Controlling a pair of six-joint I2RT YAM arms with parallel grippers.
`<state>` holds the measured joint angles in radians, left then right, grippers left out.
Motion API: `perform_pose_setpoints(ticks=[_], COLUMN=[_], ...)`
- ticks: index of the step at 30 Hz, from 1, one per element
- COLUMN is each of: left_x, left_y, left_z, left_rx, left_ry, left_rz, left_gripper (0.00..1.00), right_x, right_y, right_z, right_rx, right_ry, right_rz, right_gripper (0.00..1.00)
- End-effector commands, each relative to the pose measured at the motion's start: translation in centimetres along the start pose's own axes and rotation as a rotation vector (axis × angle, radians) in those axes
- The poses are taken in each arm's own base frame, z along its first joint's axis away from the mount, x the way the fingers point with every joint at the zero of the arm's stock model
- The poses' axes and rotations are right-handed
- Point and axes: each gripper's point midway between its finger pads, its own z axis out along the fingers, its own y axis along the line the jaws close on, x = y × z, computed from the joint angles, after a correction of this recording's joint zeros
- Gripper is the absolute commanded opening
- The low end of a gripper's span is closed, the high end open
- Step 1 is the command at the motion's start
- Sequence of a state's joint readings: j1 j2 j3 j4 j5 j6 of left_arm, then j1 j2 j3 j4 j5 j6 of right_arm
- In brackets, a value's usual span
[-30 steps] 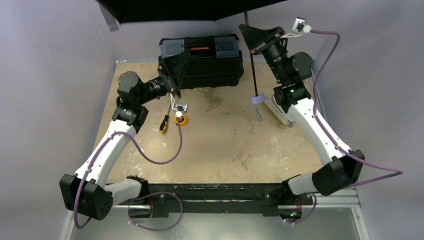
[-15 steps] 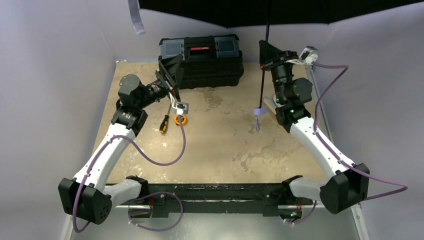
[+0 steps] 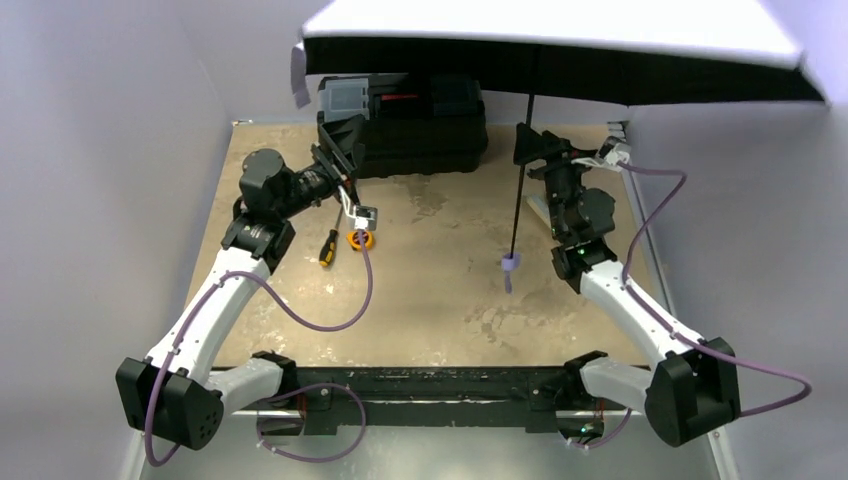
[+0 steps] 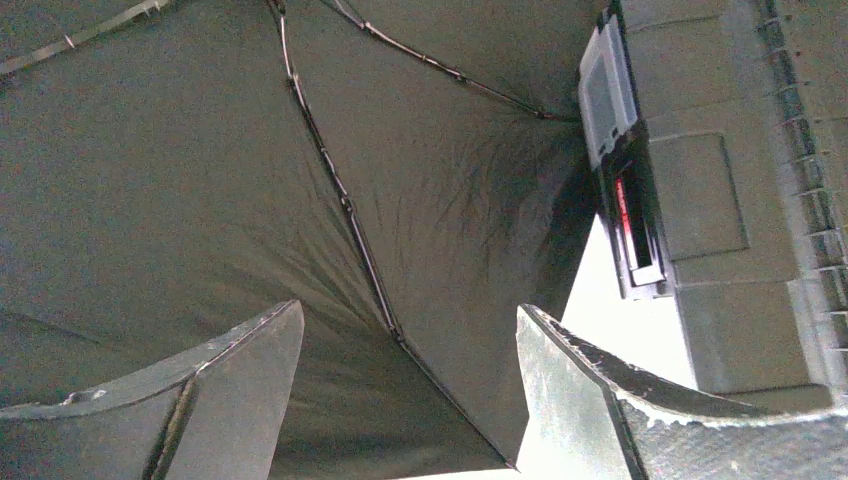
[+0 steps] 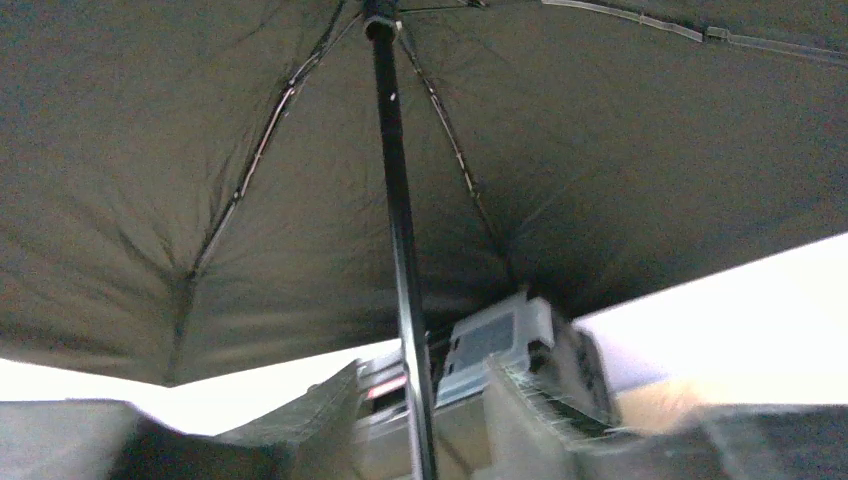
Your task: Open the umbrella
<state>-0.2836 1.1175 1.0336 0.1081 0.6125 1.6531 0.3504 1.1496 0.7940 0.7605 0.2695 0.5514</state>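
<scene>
The umbrella is spread open. Its pale outer fabric [image 3: 560, 20] and black lining [image 3: 600, 75] span the top of the overhead view. The thin black shaft [image 3: 520, 190] runs down to the small purple handle [image 3: 510, 263], which is low over the table. My right gripper [image 3: 528, 150] is open around the upper shaft. In the right wrist view the shaft [image 5: 398, 230] passes between the fingers with a gap on each side of the gripper [image 5: 422, 365]. My left gripper [image 3: 340, 150] is open and empty beside the toolbox, and its wrist view looks up at the lining [image 4: 200, 200] past the gripper [image 4: 408, 308].
A black toolbox [image 3: 410, 125] with a red latch stands at the back of the table, partly under the canopy. A screwdriver [image 3: 327, 247] and a small orange piece [image 3: 361, 239] lie near the left arm. A cream sleeve [image 3: 538, 205] lies by the right arm. Walls close both sides.
The canopy has come down into fuller view and the handle has dropped toward the table. My right gripper has gone from shut on the shaft to open. The left arm has barely moved.
</scene>
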Motion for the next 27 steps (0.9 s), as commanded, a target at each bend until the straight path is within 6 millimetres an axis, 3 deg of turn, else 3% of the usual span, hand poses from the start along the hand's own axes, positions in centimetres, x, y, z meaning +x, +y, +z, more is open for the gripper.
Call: perform_pose_setpoints(ticks=[1, 2, 6, 10, 16, 20, 24, 27], left_x=[0.1, 0.2, 0.5, 0.1, -3.0, -3.7, -3.0, -1.8], left_y=[0.3, 0.3, -0.1, -1.4, -5.9, -6.8, -5.6, -4.8], left_z=[0.0, 0.0, -0.1, -0.9, -3.2, -4.2, -5.1, -6.1], left_rx=[0.008, 0.010, 0.026, 0.054, 0.202, 0.226, 0.235, 0.223], left_ry=[0.006, 0.009, 0.027, 0.039, -0.013, -0.001, 0.114, 0.250], left_rz=[0.007, 0.003, -0.059, -0.156, -0.271, -0.337, -0.659, -0.922], left_gripper=[0.77, 0.77, 0.77, 0.77, 0.77, 0.77, 0.83, 0.88], right_x=[-0.1, 0.4, 1.9, 3.0, 3.4, 3.9, 4.6, 5.3], right_y=[0.2, 0.0, -1.4, -2.4, -2.5, -0.6, 0.9, 0.9], right_z=[-1.9, -2.6, -5.0, -6.5, -7.4, -7.4, -9.2, -10.8], right_rx=[-0.077, -0.092, -0.105, -0.086, -0.096, -0.197, -0.305, -0.345], right_ry=[-0.013, 0.002, 0.055, 0.109, 0.132, 0.163, 0.220, 0.265], right_rz=[-0.058, -0.095, -0.209, -0.216, -0.208, -0.214, -0.230, -0.271], right_gripper=[0.90, 0.98, 0.99, 0.99, 0.99, 0.99, 0.99, 0.99])
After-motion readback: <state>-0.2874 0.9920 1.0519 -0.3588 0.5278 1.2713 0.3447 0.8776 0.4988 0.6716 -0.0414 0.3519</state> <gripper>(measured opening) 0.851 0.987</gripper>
